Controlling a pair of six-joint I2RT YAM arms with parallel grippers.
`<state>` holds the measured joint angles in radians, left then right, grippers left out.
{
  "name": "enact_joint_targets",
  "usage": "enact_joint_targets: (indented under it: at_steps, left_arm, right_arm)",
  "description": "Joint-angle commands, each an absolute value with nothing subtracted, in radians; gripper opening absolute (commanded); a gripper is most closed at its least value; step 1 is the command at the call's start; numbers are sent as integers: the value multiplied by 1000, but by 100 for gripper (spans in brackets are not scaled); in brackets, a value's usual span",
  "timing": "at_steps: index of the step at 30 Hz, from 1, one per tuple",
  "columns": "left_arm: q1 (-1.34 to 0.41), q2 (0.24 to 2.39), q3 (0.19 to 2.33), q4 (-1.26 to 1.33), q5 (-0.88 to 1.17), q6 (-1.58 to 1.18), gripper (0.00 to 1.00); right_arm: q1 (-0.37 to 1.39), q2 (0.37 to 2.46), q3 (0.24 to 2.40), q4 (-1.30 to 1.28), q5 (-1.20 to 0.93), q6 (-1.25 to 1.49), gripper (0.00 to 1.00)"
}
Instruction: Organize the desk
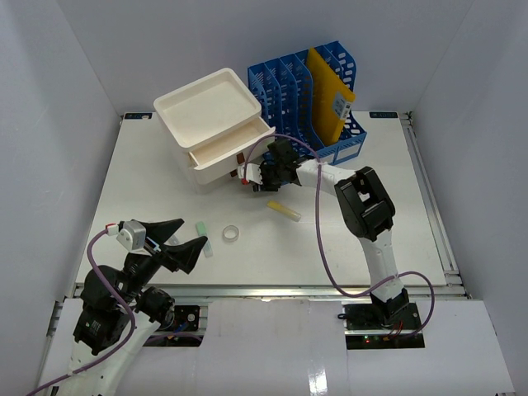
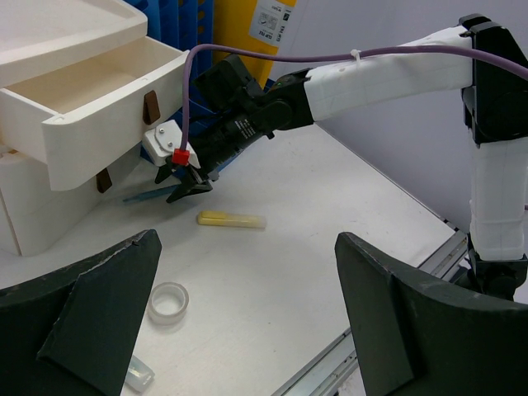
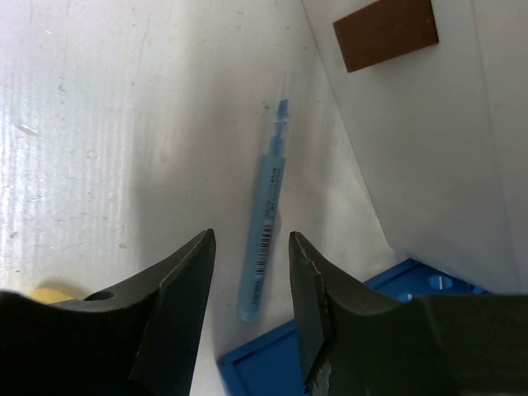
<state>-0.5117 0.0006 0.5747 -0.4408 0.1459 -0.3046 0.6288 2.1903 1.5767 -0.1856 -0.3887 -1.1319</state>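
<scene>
The white desk holds loose items. A light-blue pen lies on it beside the white drawer box, whose upper drawer stands open. My right gripper hovers over the pen, open, with its jaws astride the pen's near end and apart from it. The pen also shows in the left wrist view, under the right gripper. My left gripper is open and empty above the desk's front left.
A yellow stick and a clear tape roll lie mid-desk. A small pale-green piece and a clear cap lie near the left gripper. A blue file rack with a yellow envelope stands at the back.
</scene>
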Motion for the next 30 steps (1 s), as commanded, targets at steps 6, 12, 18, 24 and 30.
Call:
enact_joint_targets:
  at_steps: [6,12,18,24,30]
  left_arm:
    - [-509,-32,569,-438,146,-302,98]
    - [-510,-38,570,-437,148,-301,98]
    - [-510,-41,569,-436,150,-301,98]
    - [-511,-44,569,-436,150,-301,98]
    - [-511,-43,568,-435,157,-299,98]
  right_arm:
    - [591,2233,1599,-357,-422,-1148,43]
    - [589,2244,1642,-453,-426,-1152,41]
    - [589,2237,1623,-476,-402,-1139,40]
    - [591,2208,1591,-513,-399,-1156,39]
    - [595,2142,1493,-522,-391,-1176,38]
